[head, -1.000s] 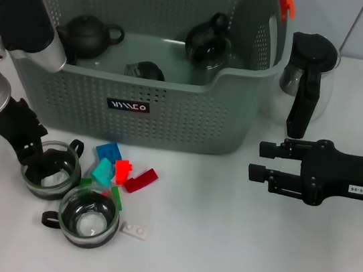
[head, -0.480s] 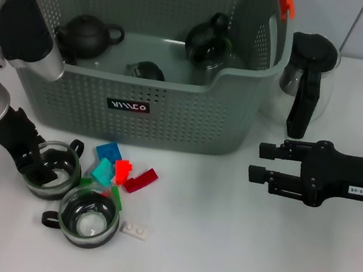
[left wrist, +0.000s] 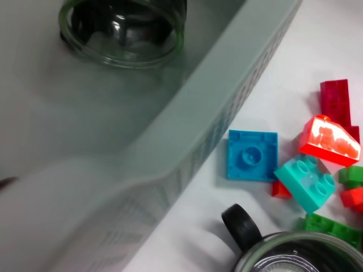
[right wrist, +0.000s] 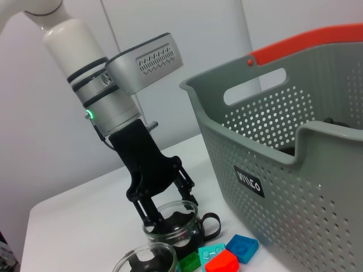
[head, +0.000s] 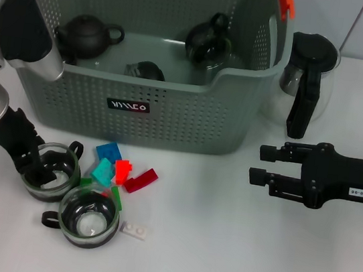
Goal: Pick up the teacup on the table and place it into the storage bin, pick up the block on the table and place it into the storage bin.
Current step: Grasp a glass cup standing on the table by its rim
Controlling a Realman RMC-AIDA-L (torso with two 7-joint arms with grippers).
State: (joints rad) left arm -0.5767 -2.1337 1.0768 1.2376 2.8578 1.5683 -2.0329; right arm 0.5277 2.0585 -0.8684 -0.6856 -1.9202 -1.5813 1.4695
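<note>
Left tool (head: 45, 167) sits down over the rim of the nearer-to-bin teacup (head: 53, 171), on the surface just in front of the storage bin (head: 170, 117), toward its left corner. From the right wrist view the fingers straddle the cup wall, one inside the mouth and one outside; whether they are pressed onto the glass yet I cannot tell. A second teacup (head: 89, 216) stands touching or just beside the first, slightly nearer the robot, handle pointing left.

Handling judgement: the cup looks like clear glass with a dark band and a small loop handle. Stiff, light, smooth, breakable. A rim pinch across the wall suits it; too little force risks a slip, and the neighbouring cup may get nudged on lift.

Blocks (head: 116, 175) lie scattered just right of the cups: blue, teal, red, green, and a white plate (head: 136, 230). Small, hard plastic, light; best taken across flat sides, one at a time.

The bin already holds a dark teapot (head: 87, 35) and glassware. Right tool (head: 264, 164) hovers over the surface at right, fingers spread, holding nothing, near a glass pitcher (head: 306, 76).
</note>
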